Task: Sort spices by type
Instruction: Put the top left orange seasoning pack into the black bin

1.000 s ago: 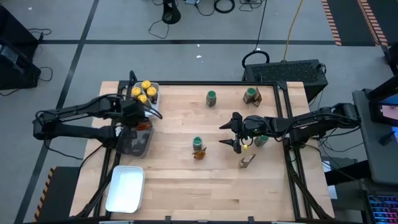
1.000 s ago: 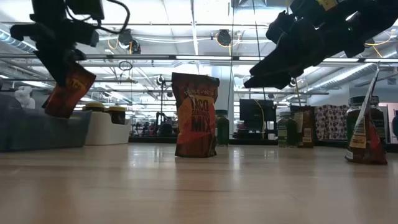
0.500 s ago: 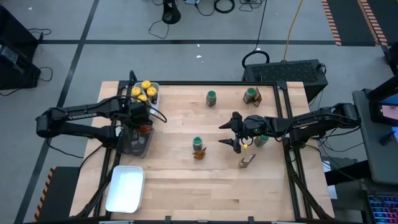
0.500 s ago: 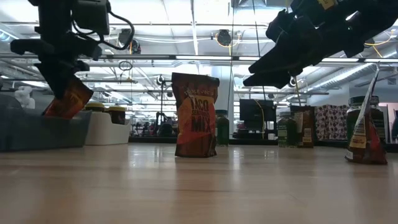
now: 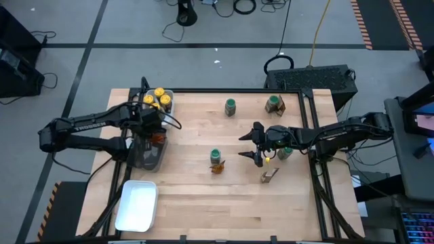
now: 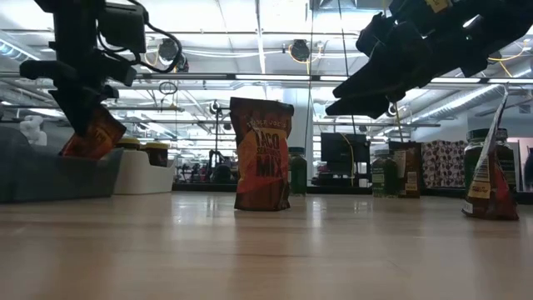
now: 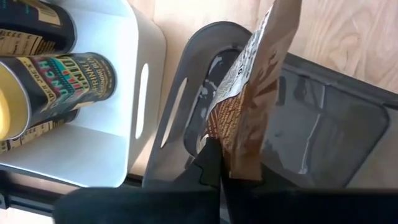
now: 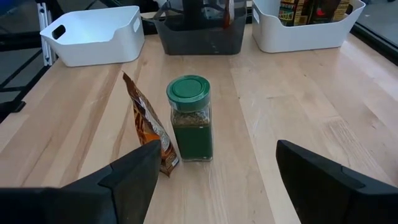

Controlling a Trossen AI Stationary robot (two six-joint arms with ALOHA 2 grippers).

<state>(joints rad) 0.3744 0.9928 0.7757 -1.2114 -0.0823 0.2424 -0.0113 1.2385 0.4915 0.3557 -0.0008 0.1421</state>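
Observation:
My left gripper (image 5: 154, 133) is shut on an orange-brown packet (image 7: 255, 93) and points down over the dark grey tray (image 5: 150, 154). In the low view the packet (image 6: 93, 133) dips behind that tray's wall (image 6: 50, 173). Beside it, a white tray (image 5: 167, 102) holds several yellow-lidded jars (image 5: 159, 92). My right gripper (image 5: 249, 146) stands open at mid-table, above the wood, facing a green-lidded jar (image 8: 189, 118) and the packet (image 8: 149, 134) beside it. My left gripper pinches the packet's upper end (image 7: 239, 155) between its two fingers (image 7: 210, 158), coming from above and pointing down. The packet hangs below the fingers, slightly tilted. Its lower end is inside the dark grey tray; whether it touches the floor I cannot tell.
Three more green-lidded jars (image 5: 230, 106) (image 5: 273, 102) (image 5: 285, 153) stand at the far and right parts of the table. Another packet (image 5: 269, 176) stands toward the near right. An empty white tray (image 5: 137, 205) sits at the near left corner.
My left gripper has sunk with the packet toward the dark grey tray, staying shut on it. The packet's lower end, earlier above the tray's wall, now dips behind it.

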